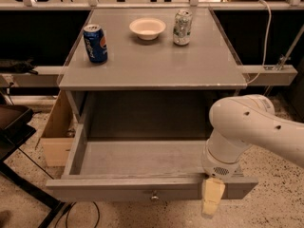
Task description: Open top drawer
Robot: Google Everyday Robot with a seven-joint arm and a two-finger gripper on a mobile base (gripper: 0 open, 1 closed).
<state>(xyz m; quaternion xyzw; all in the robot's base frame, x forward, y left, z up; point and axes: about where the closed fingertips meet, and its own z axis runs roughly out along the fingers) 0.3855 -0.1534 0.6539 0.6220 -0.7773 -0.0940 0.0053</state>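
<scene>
My gripper [213,197] sits at the front edge of the top drawer [142,156], just right of its round knob [153,194] (grip state: I cannot tell). The drawer stands pulled out beneath the grey tabletop [152,68], its grey inside showing. The tabletop carries a blue can [95,42], a white bowl [147,28] and a silver can [182,27].

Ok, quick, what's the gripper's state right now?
Gripper: open or closed cannot be told; it is at the front edge of the open top drawer, right of the knob.
</scene>
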